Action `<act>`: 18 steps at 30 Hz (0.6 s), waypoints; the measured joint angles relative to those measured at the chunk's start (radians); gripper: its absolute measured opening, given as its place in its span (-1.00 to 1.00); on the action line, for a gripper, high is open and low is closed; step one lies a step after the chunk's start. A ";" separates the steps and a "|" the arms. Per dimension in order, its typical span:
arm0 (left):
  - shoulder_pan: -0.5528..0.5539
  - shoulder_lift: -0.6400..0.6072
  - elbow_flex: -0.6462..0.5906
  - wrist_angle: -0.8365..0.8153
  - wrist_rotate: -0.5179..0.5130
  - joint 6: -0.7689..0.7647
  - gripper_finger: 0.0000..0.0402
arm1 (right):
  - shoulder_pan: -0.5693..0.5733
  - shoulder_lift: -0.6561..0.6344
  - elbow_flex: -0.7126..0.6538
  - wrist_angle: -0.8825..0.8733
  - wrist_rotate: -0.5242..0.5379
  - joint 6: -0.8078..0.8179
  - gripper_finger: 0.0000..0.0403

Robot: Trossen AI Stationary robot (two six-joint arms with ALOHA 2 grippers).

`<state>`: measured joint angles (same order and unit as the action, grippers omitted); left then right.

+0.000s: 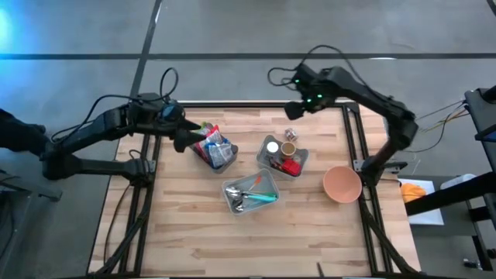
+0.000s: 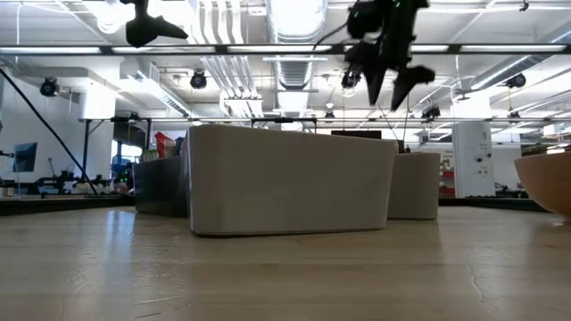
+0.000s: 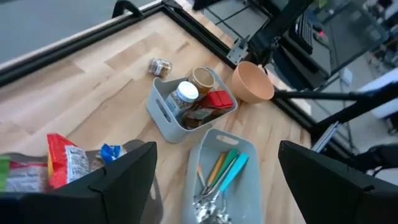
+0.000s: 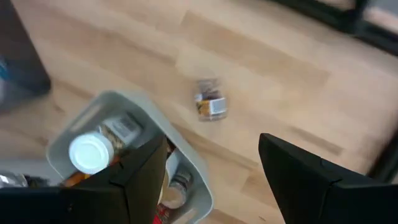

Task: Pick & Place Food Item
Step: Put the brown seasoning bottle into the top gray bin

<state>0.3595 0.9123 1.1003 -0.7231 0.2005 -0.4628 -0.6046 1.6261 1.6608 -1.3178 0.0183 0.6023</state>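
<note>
— Jar (image 1: 291,134) of food — where does it lie?
— On the bare table (image 1: 194,232), just beyond the condiment bin (image 1: 282,157).
— Right gripper (image 1: 294,108)?
— Above it, fingers apart, empty.
— Left gripper (image 1: 184,139)?
— Apart too, over the snack bin (image 1: 215,149).

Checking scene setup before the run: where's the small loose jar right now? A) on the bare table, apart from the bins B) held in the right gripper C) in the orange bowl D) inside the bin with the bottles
A: the small jar lies on the bare wood of the table, just beyond the bin of bottles and touching neither it nor the orange bowl; the right gripper hangs open above, holding nothing.
</note>
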 joint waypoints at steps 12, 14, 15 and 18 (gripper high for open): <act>0.000 -0.003 0.001 0.064 0.003 -0.123 0.69 | -0.022 0.173 -0.114 0.089 -0.045 -0.233 0.25; 0.000 -0.003 0.001 0.087 0.004 -0.123 0.69 | -0.028 0.175 -0.147 0.135 -0.044 -0.243 0.25; 0.000 -0.003 0.001 0.100 0.007 -0.123 0.69 | -0.033 0.175 -0.165 0.154 -0.044 -0.245 0.25; 0.000 0.002 0.001 0.137 0.011 -0.123 0.69 | -0.048 0.174 -0.223 0.209 -0.042 -0.240 0.25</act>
<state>0.3593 0.9142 1.1015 -0.5862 0.2119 -0.5854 -0.6523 1.8004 1.4380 -1.1091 -0.0241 0.3621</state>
